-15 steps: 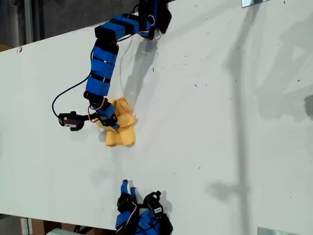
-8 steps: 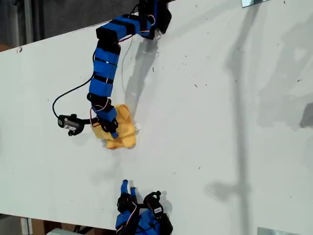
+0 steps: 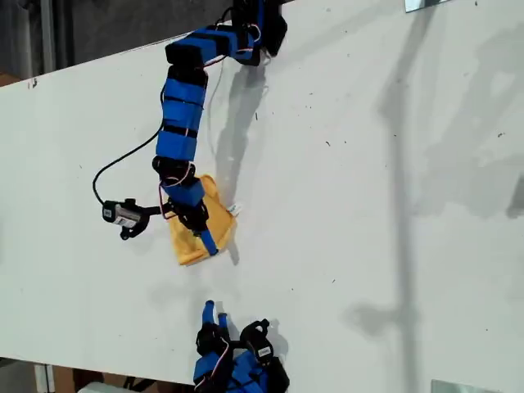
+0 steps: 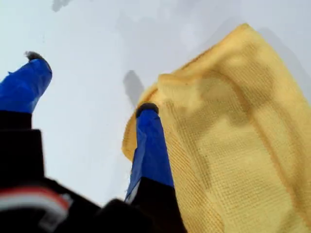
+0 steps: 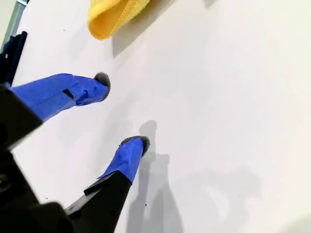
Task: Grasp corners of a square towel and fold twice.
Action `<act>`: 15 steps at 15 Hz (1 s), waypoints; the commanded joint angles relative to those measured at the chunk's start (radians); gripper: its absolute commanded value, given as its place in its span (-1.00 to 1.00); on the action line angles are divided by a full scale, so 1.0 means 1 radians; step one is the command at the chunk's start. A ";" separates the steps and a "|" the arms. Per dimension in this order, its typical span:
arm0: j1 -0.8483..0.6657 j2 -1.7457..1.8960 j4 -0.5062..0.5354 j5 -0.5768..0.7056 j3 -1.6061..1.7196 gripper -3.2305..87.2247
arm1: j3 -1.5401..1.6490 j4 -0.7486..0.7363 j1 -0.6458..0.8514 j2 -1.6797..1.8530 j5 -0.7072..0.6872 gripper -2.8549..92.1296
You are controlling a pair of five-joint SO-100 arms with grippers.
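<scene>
Currently the towel (image 3: 202, 232) is being seen as a folded, bunched yellow bundle lying on the white desk (image 3: 368, 205), left of centre in the exterior view and a little toward that view's near edge. A small white tag (image 3: 238, 210) is showing at the bundle's edge, on the exterior view's right side of it.

My first tool (image 3: 209, 243) is being held down over the towel, at the end of the blue arm (image 3: 182, 115) reaching in from the far edge of the desk in the exterior view. In the first wrist view its jaws are standing wide apart (released, gripping nothing): one blue finger (image 4: 151, 145) is lying along the towel's (image 4: 233, 145) folded edge, while the other finger (image 4: 24, 85) is poised over bare desk, well apart from the cloth.

My second tool (image 3: 211, 312) is being kept at the near edge of the exterior view, well apart from the towel. In the second wrist view its two blue fingers (image 5: 127, 158) are spread open over bare desk, and only one end of the towel (image 5: 112, 17) is showing beyond them.
</scene>
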 commanded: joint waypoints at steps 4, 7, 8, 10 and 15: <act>0.012 0.006 -0.008 0.011 0.002 -0.47 | 0.000 0.124 0.221 0.034 0.048 -0.21; 0.012 0.006 -0.008 0.012 0.002 -0.47 | -0.008 0.270 0.296 -0.077 0.101 -0.25; 0.014 0.006 -0.008 0.012 0.002 -0.47 | -0.005 0.333 0.284 -0.084 0.117 -0.25; 0.015 0.006 -0.008 0.011 0.002 -0.47 | 0.035 0.416 0.207 -0.074 0.129 -0.25; 0.015 0.006 -0.008 0.011 0.002 -0.47 | 0.173 0.497 0.008 0.066 0.219 -0.27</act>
